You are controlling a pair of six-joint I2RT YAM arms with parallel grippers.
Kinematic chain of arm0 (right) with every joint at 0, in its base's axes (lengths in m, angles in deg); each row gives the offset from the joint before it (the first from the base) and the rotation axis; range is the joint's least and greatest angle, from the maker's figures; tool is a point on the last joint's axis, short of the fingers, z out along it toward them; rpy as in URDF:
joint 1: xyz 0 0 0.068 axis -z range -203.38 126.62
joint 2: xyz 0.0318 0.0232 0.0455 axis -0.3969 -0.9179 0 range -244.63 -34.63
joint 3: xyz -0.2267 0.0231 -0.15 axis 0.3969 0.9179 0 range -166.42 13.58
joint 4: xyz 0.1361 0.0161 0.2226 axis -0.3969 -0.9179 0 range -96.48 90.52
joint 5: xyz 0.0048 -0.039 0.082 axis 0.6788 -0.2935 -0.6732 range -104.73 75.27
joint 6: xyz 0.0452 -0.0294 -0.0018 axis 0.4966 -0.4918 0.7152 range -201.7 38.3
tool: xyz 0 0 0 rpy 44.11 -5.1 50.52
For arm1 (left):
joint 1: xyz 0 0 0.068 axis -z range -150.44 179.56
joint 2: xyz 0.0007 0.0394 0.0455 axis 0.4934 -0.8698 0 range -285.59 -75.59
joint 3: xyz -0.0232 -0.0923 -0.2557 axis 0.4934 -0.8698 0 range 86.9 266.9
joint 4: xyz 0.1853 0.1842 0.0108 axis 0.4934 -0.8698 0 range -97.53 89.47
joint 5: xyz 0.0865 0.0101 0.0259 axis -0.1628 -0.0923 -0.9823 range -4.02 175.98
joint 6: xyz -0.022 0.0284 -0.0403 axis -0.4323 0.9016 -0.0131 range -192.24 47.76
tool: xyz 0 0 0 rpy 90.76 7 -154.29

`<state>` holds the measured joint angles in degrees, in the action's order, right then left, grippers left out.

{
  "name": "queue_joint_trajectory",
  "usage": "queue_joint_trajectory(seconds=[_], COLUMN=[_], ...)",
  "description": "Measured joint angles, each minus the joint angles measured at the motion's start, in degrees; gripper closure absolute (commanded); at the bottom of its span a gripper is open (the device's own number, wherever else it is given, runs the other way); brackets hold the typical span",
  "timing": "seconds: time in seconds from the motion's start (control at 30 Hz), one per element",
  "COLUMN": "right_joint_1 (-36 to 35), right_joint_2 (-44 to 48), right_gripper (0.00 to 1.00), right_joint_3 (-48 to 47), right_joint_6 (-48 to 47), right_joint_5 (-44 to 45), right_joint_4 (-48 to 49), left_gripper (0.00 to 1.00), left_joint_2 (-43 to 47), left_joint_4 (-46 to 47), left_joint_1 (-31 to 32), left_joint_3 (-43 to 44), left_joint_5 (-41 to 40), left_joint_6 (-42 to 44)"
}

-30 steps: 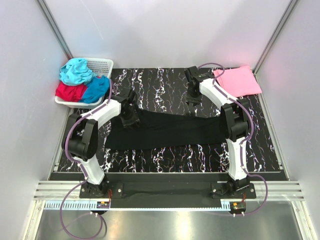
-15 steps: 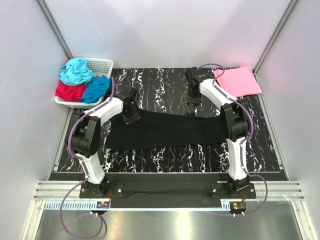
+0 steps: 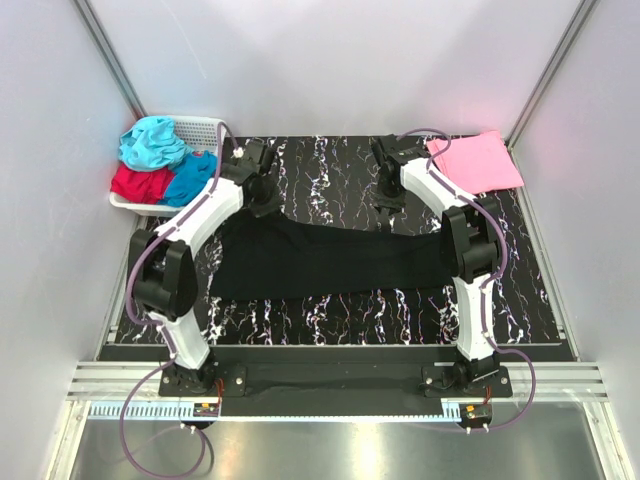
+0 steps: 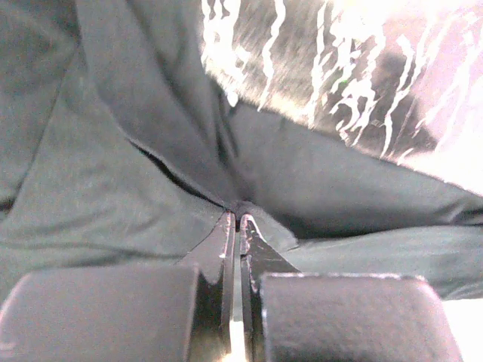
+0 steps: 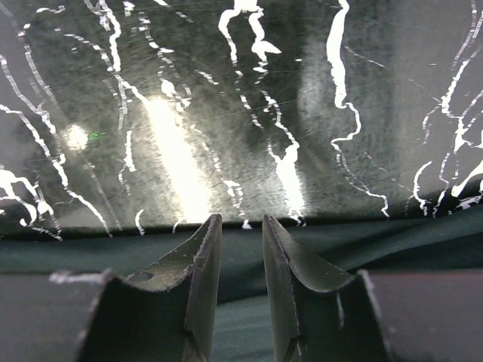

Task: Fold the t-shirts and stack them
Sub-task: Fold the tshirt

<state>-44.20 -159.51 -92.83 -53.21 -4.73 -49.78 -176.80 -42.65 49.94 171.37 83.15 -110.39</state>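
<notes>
Since a second ago your left arm (image 3: 200, 215) has swung away from you toward the far left, and it has drawn the far left corner of the black t-shirt (image 3: 330, 262) along with it. That corner now runs up in a narrow peak toward the basket side. The rest of the shirt has stayed where it was.

Nearest you, the black t-shirt lies spread sideways across the middle of the dark marbled surface (image 3: 330, 165), between the two arms. Its near edge is flat and roughly straight.

Your left claw (image 3: 258, 192) is clenched on the shirt's far left corner. From the left wrist, the claw (image 4: 239, 219) has its tips pressed together with a pinch of black cloth (image 4: 90, 188) gathered right at them, and folds fan out from the pinch.

Your right claw (image 3: 387, 203) sits at the shirt's far edge, right of centre. From the right wrist, the claw (image 5: 241, 222) has its jaws parted with a clear gap, and the tips stand right at the cloth's edge (image 5: 423, 234) with bare surface beyond. You cannot tell whether the tips touch the cloth.

Farther back, a pink t-shirt (image 3: 478, 160) lies flat at the far right corner. At the far left, a white basket (image 3: 205, 127) holds a teal t-shirt (image 3: 152, 142), a red t-shirt (image 3: 135, 183) and a blue t-shirt (image 3: 193, 178) in a heap.
</notes>
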Motion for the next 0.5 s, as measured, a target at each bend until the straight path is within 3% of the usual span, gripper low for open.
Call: queue_joint_trajectory(seconds=[0.4,0.5], right_joint_1=[5.05,5.57], right_joint_2=[2.12,2.71], right_gripper=[0.64,0.64], right_joint_3=[1.66,1.66], right_joint_6=[0.48,0.48], right_joint_5=[1.92,2.49], right_joint_4=[-0.59,-0.61], left_gripper=[1.00,0.74], left_joint_2=[-24.59,-28.06], left_joint_4=[0.11,-0.22], left_joint_1=[0.09,0.11], left_joint_3=[20.87,23.04], left_joint_5=[2.25,3.08], left_joint_6=[4.57,5.75])
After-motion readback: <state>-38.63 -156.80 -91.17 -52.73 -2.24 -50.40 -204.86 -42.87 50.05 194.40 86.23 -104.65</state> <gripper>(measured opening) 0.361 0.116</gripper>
